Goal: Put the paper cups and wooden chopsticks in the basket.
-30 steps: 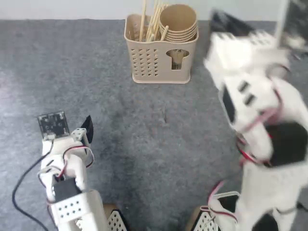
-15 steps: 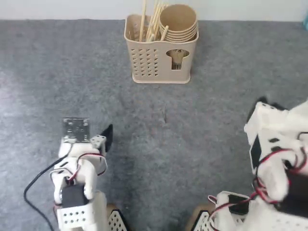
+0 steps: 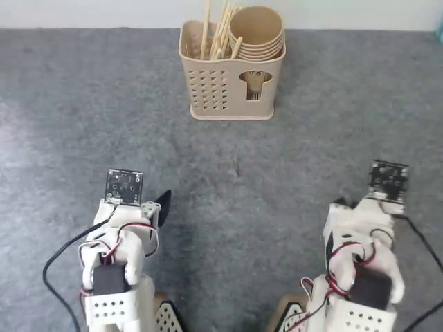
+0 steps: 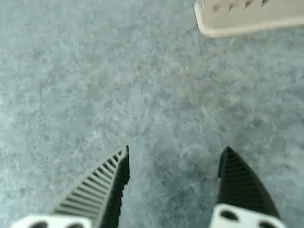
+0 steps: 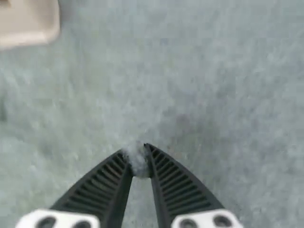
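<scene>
As paper cups [image 3: 257, 31] and wooden chopsticks [image 3: 218, 28] stand in the basket [image 3: 232, 86], upper centre, task looks done.
Basket well ahead of both arms, neither clearly nearer; left gripper [image 4: 176, 152] spread open, right gripper [image 5: 137, 154] closed, empty.

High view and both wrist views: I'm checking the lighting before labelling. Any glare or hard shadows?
High view: uneven, soft light, a pale sheen at the left edge; the basket throws only a faint shadow on the carpet. Left wrist view: dim shade on the carpet by the open left end effector. Right wrist view: no glare, no hard shadow.
</scene>
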You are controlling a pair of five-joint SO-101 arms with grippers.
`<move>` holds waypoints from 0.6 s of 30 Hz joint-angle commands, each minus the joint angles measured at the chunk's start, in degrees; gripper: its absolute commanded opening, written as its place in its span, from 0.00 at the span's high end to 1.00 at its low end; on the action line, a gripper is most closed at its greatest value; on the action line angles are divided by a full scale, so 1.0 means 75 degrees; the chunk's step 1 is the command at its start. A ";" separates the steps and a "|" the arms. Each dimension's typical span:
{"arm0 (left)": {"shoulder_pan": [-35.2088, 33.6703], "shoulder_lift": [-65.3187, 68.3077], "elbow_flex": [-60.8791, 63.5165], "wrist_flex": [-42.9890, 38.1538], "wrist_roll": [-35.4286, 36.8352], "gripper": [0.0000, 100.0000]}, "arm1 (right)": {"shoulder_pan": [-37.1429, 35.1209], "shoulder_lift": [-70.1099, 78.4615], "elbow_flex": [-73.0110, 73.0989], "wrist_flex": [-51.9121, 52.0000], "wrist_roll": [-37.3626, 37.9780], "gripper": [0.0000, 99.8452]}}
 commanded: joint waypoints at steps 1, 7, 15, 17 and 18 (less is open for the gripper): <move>0.0035 -0.0176 -0.0076 0.0270 -0.0070 0.71 | 0.0029 -0.0322 0.0703 -0.0193 0.0293 0.99; -0.0023 -0.0176 -0.0182 0.0610 -0.0094 0.77 | 0.0006 -0.0404 0.1383 -0.0100 0.0293 0.99; -0.0082 -0.0176 -0.0205 0.0656 -0.0129 0.98 | -0.0580 -0.0404 0.2028 0.0076 0.0234 0.99; -0.0375 -0.0176 -0.0229 0.0750 -0.0129 0.99 | -0.0627 -0.0404 0.2098 0.0064 0.0234 0.99; -0.0504 -0.0176 -0.0229 0.0750 -0.0117 0.99 | -0.0639 -0.0404 0.2122 0.0053 0.0223 0.99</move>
